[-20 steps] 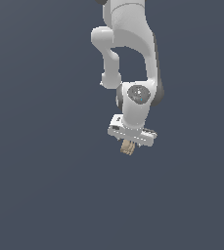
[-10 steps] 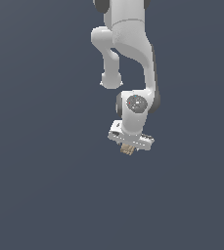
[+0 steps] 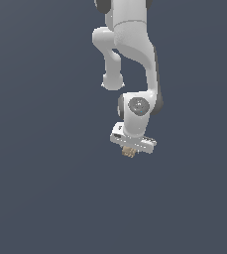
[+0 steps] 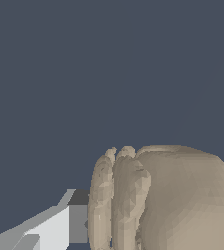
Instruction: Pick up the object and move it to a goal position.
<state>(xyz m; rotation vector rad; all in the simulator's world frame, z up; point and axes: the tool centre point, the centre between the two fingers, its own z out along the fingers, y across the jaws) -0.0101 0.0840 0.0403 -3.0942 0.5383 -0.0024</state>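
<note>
The object (image 3: 129,152) is a small tan lumpy thing with finger-like ridges. It sits just under the white hand of the arm in the exterior view, held between the fingers of my gripper (image 3: 130,153). The fingers themselves are mostly hidden there by the hand. In the wrist view the object (image 4: 162,200) fills the lower part of the picture, with one grey-tipped white finger (image 4: 59,224) pressed against its ribbed side. The gripper is shut on the object, which still rests on a plain dark grey ground.
The white arm (image 3: 135,54) rises from the gripper to the top edge of the exterior view. Only a uniform dark grey background shows around it.
The arm has lowered the hand slightly toward the object and tilted the hand a little. The gripper has just closed on the object.
</note>
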